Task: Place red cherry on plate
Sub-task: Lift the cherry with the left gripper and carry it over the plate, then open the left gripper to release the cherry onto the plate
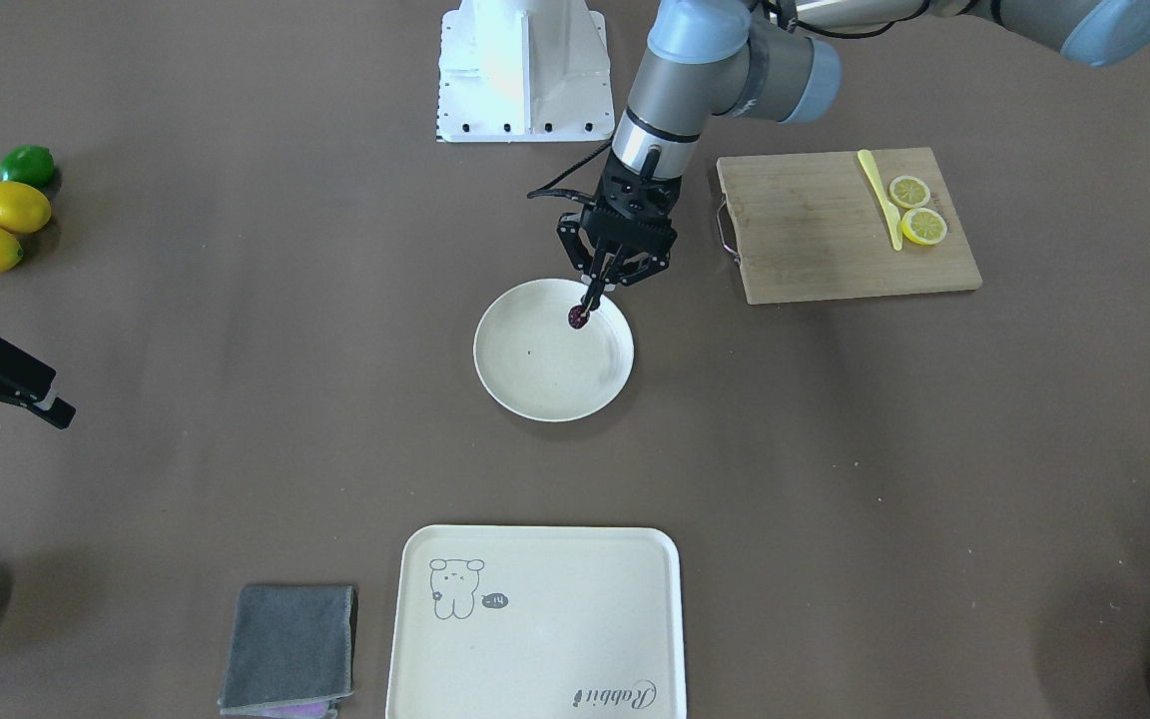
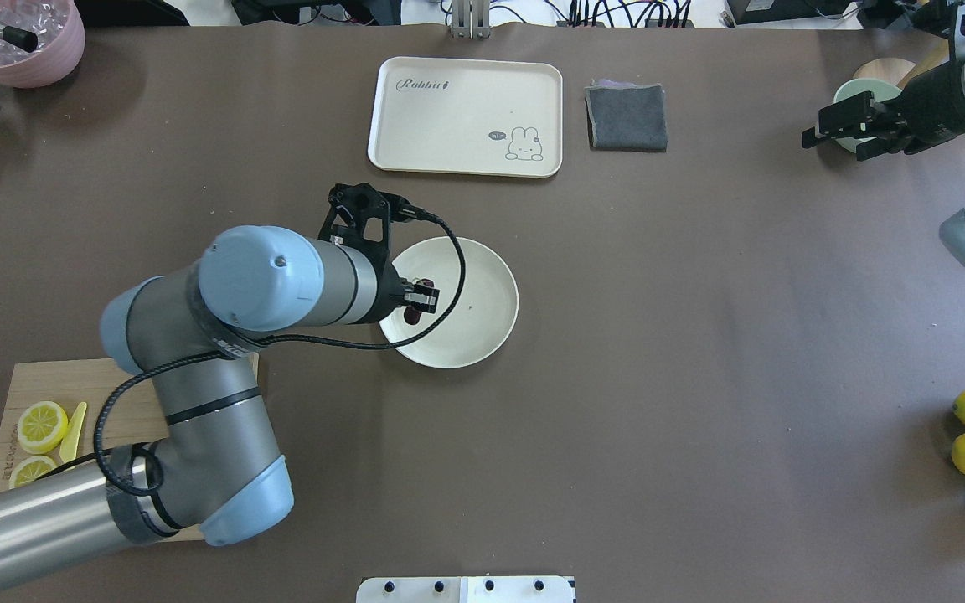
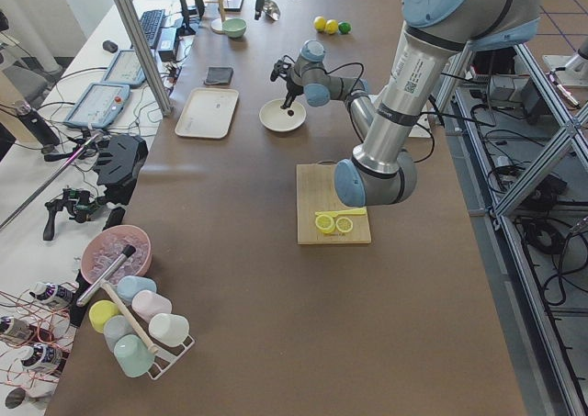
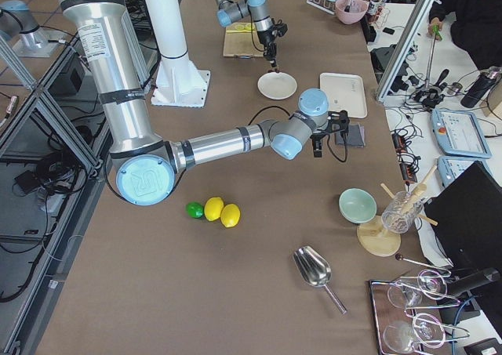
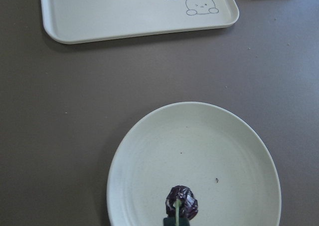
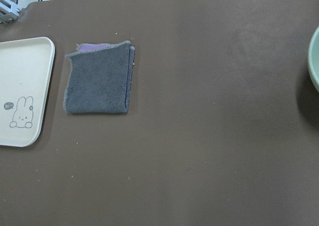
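Brown surface [image 1: 236,300]: you see left jaws clamped on cherry [image 1: 578,318] stem, cherry below them over plate [image 1: 535,394]; right jaws open.

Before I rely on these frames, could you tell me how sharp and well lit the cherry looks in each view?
Left wrist view: the red cherry is sharp against the plate under soft, even light, no glare. Front-facing view: it is small but distinct at the left gripper, while the white robot base is blown out. Exterior left view: too small to judge.
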